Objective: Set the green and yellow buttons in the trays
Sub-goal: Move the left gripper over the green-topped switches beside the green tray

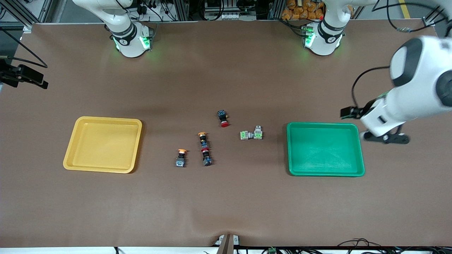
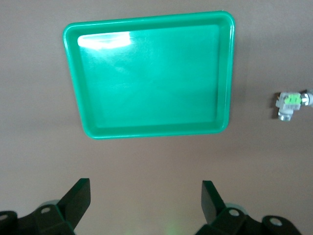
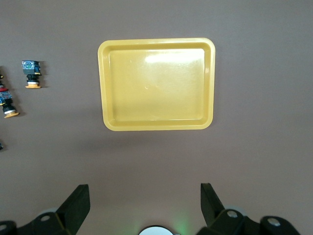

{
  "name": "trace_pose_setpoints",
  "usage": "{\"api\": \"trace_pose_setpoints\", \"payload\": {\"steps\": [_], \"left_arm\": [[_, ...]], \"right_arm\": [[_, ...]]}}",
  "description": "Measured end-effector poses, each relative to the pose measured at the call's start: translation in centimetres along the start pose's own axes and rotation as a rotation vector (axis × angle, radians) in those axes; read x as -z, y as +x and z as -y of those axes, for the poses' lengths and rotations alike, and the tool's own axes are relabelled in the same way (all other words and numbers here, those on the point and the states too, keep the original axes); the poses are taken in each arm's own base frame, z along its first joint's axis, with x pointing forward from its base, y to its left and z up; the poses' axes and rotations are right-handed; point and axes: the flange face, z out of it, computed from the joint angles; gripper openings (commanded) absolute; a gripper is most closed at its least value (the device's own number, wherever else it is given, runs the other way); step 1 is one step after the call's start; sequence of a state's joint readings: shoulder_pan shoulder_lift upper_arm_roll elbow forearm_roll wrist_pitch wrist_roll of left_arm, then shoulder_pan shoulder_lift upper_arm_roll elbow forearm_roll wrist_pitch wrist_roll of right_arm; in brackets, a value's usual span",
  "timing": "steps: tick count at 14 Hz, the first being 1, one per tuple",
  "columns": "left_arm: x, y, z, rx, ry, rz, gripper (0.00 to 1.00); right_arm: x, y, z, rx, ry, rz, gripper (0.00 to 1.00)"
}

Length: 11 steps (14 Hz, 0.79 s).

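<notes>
Your left gripper (image 2: 144, 200), fingers spread and empty beside the green tray (image 1: 325, 149), sits nearer the green switches (image 1: 251, 134) than your likewise-open right gripper (image 3: 142, 203).

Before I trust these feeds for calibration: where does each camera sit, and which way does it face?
Front view: high across the table, facing both arm bases; left gripper beside the green tray.
Left wrist view: looks down past its open fingers at the green tray.
Right wrist view: looks down past its open fingers at the yellow tray.
The front view also shows the yellow tray.
</notes>
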<state>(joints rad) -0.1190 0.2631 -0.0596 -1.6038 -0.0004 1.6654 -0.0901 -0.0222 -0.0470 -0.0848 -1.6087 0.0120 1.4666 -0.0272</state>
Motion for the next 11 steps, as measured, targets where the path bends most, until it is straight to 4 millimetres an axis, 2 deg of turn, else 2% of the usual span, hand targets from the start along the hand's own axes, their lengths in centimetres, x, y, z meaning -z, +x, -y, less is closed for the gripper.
{"api": "trace_pose_setpoints", "payload": {"steps": [4,7,11], "left_arm": [[-4.8,1.1,-6.1,0.022,0.012,-0.016,1.0],[-10.1,1.8,-10.8,0.047,0.006,-0.046,1.0],[-16.6,1.5,-19.2,0.052,0.007,-0.06,1.0]], "right_arm": [[0.0,0.0,0.0,0.0,0.0,0.0,1.0],[0.0,0.0,0.0,0.0,0.0,0.0,1.0],[0.1,0.7,-0.1,-0.001,-0.002,-0.037,1.0]]}}
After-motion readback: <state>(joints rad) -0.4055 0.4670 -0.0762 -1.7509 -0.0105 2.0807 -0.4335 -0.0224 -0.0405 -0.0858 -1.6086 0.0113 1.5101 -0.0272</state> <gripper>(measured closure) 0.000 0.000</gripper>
